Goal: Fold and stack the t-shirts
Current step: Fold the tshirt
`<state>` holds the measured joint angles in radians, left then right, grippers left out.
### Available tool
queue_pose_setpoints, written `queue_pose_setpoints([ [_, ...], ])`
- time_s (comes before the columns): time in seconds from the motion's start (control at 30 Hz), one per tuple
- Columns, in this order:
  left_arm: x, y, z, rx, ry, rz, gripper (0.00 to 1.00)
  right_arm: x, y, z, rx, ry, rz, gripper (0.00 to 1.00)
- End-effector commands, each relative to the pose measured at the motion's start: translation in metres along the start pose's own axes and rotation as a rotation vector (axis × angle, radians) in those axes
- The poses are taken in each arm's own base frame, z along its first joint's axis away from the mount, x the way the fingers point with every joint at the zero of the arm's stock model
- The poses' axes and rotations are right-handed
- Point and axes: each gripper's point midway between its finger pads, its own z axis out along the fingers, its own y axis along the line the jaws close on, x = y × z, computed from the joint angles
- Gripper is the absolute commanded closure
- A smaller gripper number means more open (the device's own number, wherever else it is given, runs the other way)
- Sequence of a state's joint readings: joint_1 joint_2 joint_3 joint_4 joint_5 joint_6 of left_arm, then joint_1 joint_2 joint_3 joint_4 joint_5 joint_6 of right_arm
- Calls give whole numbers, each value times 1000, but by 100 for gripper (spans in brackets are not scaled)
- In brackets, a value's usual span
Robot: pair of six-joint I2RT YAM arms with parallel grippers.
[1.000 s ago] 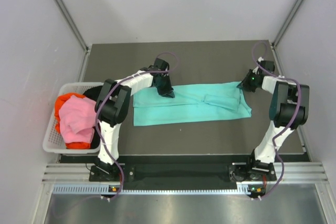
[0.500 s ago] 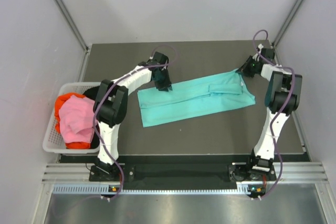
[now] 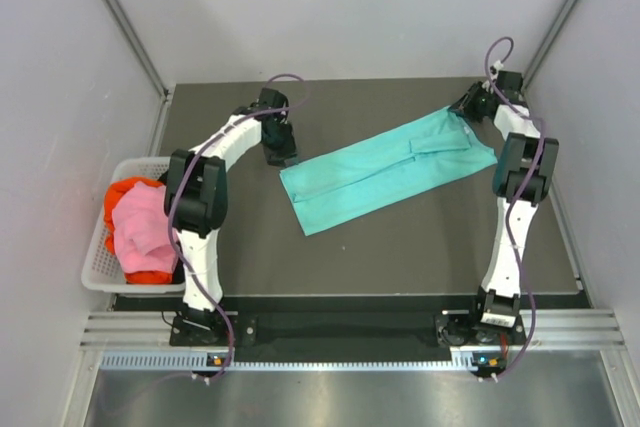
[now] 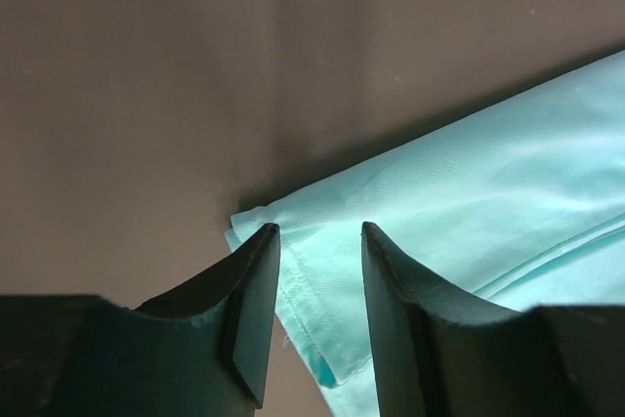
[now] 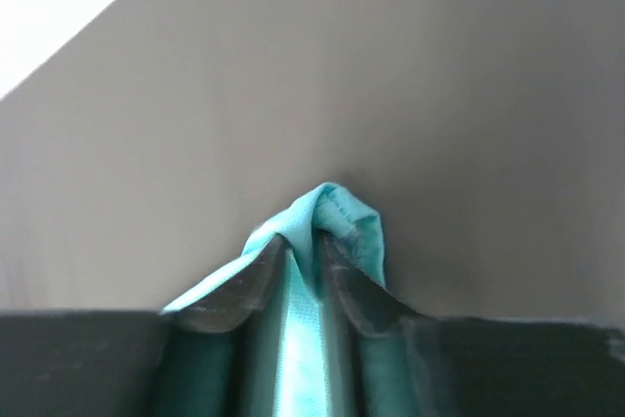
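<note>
A white lattice basket [image 3: 95, 262] sits at the left edge of a dark table [image 3: 400, 247]. It holds a pink t-shirt [image 3: 140, 232] heaped over a red-orange t-shirt [image 3: 125, 192].

To the right of the basket and well apart from it, a teal t-shirt [image 3: 385, 169] lies flat on the table, folded into a long narrow strip. The strip runs on a slant. The end closer to the basket lies toward the arm bases, and the end away from the basket angles up toward the back of the table.

The left gripper [image 3: 282, 155] is between the basket and the strip, at the strip's closer corner. Its fingers are spread apart, with the layered corner of cloth showing in the gap between them.

The right gripper [image 3: 466, 113] is at the strip's corner farthest from the basket. Its fingers are slightly apart and opening, with a small bunched fold of the teal cloth between them.
</note>
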<state>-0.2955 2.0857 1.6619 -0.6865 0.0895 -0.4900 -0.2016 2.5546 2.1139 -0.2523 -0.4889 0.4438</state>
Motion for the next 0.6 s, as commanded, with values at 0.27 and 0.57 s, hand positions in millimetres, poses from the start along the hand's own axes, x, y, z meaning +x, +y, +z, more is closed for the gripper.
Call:
queue_pose_setpoints([
  [0.27, 6, 4, 16, 104, 89, 180, 54, -51, 59, -112, 58, -128, -4, 56],
  [0.57, 5, 24, 32, 10, 87, 196, 57, 1, 58, -163, 121, -83, 51, 58],
])
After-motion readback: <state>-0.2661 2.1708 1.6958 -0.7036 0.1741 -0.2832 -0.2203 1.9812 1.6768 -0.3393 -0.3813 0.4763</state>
